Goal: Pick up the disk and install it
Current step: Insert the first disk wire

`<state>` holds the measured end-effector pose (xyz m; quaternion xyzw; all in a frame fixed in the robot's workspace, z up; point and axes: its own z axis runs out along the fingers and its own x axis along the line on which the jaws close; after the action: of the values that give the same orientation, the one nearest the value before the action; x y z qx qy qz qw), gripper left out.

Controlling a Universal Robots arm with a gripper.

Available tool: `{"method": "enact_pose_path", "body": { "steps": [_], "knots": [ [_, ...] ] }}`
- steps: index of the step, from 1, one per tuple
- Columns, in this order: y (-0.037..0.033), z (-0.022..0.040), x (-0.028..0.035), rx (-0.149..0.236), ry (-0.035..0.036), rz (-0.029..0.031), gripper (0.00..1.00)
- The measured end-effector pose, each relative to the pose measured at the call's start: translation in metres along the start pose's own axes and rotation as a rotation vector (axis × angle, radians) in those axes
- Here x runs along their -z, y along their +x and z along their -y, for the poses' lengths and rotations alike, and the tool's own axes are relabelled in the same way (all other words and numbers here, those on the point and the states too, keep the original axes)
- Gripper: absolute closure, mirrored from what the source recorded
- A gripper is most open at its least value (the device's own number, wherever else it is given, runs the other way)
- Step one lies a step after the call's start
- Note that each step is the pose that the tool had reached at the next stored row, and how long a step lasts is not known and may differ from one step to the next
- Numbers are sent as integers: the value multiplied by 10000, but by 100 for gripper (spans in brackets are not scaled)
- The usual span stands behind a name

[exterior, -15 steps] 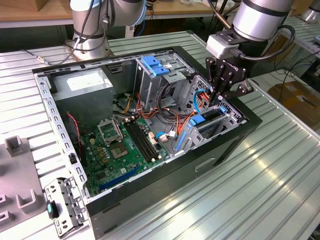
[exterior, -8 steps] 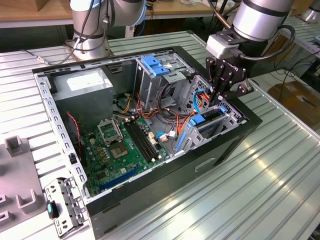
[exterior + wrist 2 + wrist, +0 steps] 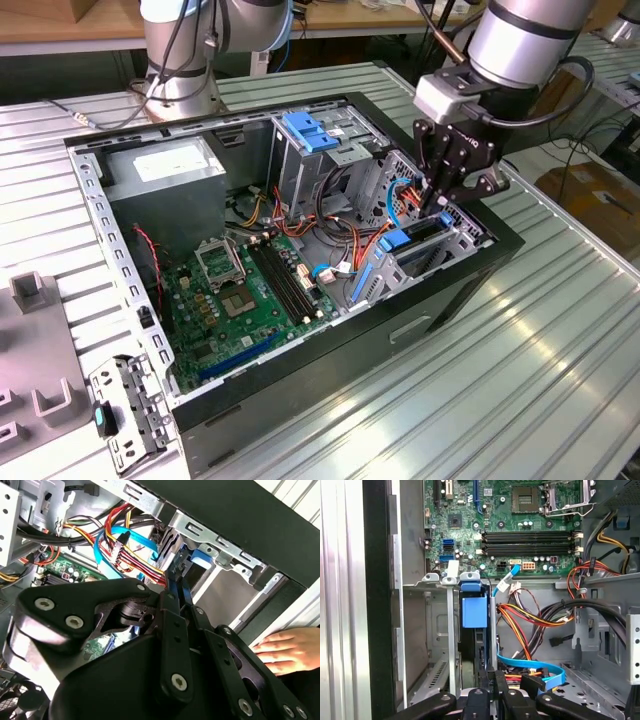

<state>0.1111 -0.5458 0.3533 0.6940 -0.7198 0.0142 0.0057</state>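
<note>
The black linkage claw [image 3: 447, 200] hangs low over the drive cage at the exterior view's right end of the open black desktop computer case [image 3: 470, 290], which lies on its side on the ribbed metal counter [image 3: 560, 360]. The flat dark hard drive in bright blue plastic rails, the disk [image 3: 472, 630], stands on edge in the grey sheet-metal drive bay [image 3: 427, 630], its blue tab end pointing toward the green motherboard [image 3: 520, 525]. In the first wrist view the claw's fingertips are pressed close on the disk's near edge, so it seems to be pinching the disk, though the contact itself is partly hidden by the linkage.

By my judgement the disk is partly seated and the install is under way. The risks are plain. A thin curved blue cable [image 3: 535, 667] and a bundle of red and orange wires [image 3: 530, 620] lie just beside the bay, and either could snag on the claw. A tilted disk could bind its rails against the bay walls. A person's hand [image 3: 285, 650] rests on the counter's edge, away from the claw.
</note>
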Motion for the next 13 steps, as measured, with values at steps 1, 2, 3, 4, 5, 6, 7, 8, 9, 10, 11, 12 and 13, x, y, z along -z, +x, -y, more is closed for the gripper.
{"method": "enact_pose_path", "body": {
  "steps": [1, 2, 3, 4, 5, 6, 7, 8, 9, 10, 11, 12, 13],
  "knots": [
    [2, 3, -5, -18, 0, 0, 84],
    [6, 3, -6, -18, 0, -1, 84],
    [10, 4, -9, -13, -1, 1, 84],
    [14, 4, -9, 25, 0, 0, 84],
    [18, 5, -10, 80, 2, 0, 84],
    [22, 5, -11, 149, 4, 1, 84],
    [29, 5, -13, 240, 7, 3, 84],
    [34, 5, -15, 274, 7, 4, 84],
    [40, 5, -16, 280, 8, 4, 84],
    [43, 6, -18, 282, 8, 4, 84],
    [45, 6, -21, 284, 8, 4, 84],
    [45, 7, -24, 284, 8, 3, 84],
    [45, 7, -27, 284, 8, 3, 84]
  ]
}}
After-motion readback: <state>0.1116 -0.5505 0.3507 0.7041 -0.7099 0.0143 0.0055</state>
